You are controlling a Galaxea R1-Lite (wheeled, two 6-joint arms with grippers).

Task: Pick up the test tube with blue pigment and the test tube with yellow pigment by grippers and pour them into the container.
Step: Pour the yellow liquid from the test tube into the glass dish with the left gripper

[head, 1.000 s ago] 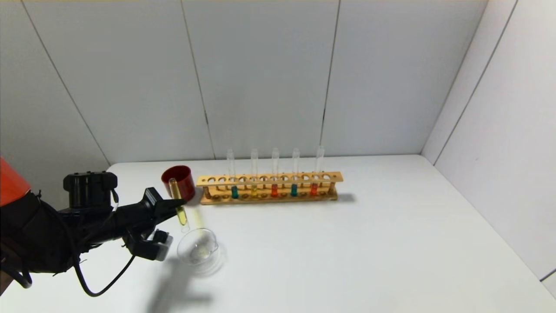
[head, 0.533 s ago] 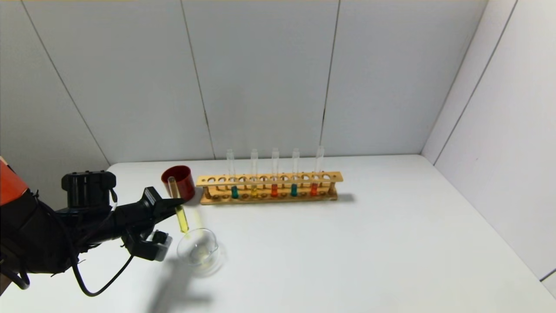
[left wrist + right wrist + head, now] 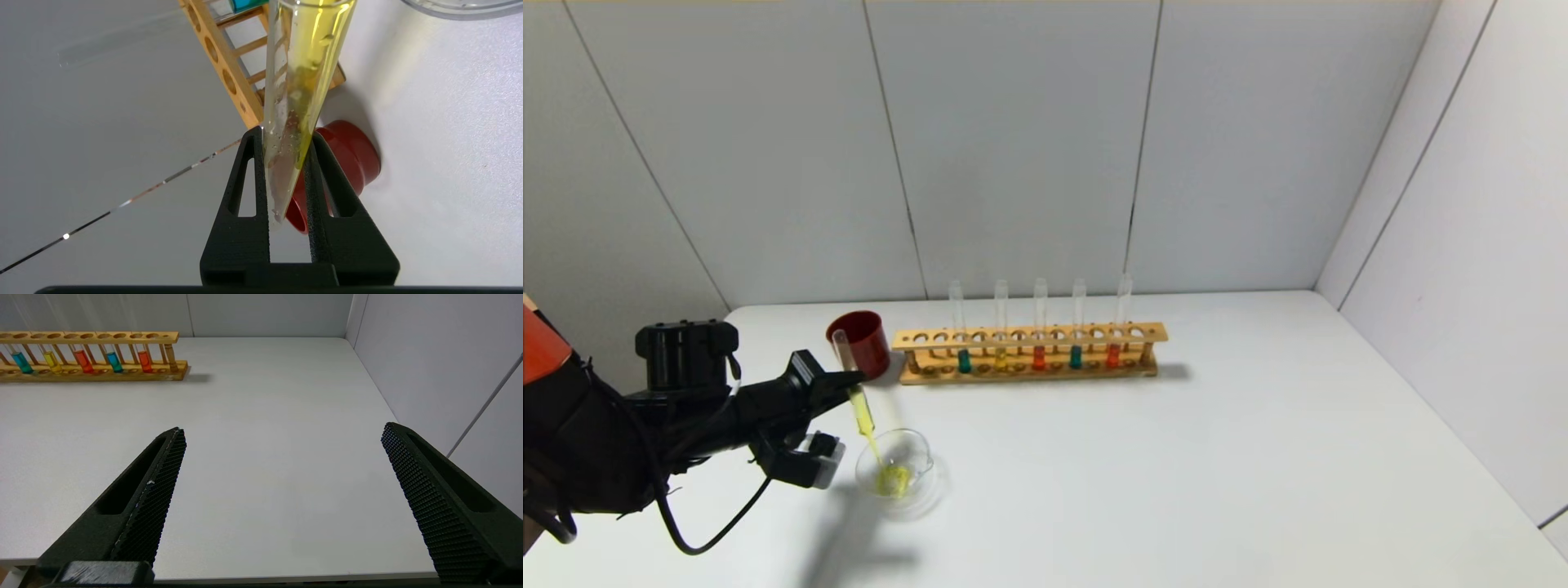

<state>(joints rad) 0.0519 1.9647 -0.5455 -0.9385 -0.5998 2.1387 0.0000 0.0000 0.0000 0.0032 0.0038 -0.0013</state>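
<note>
My left gripper (image 3: 845, 380) is shut on the test tube with yellow pigment (image 3: 856, 398), tilted mouth-down over the container (image 3: 915, 443). A thin yellow stream runs from the tube's mouth into the clear glass dish, where a yellow pool lies. In the left wrist view the black fingers (image 3: 255, 163) clamp the tube (image 3: 302, 73) near its round end, my gripper (image 3: 286, 132) around it. Two test tubes with blue pigment (image 3: 964, 360) (image 3: 1076, 357) stand in the wooden rack (image 3: 1029, 335). My right gripper (image 3: 284, 428) is open and empty, high over the table's front right.
A dark red cup (image 3: 859, 341) stands just left of the rack, behind my left gripper. The rack also holds a duller yellow tube (image 3: 1001, 358) and two orange-red tubes (image 3: 1038, 358). Grey walls close the back and right of the white table (image 3: 1217, 457).
My left gripper has tipped the yellow tube further over the dish. Yellow liquid, held in the tube before, now streams out and pools in the dish. The right gripper has not visibly moved.
</note>
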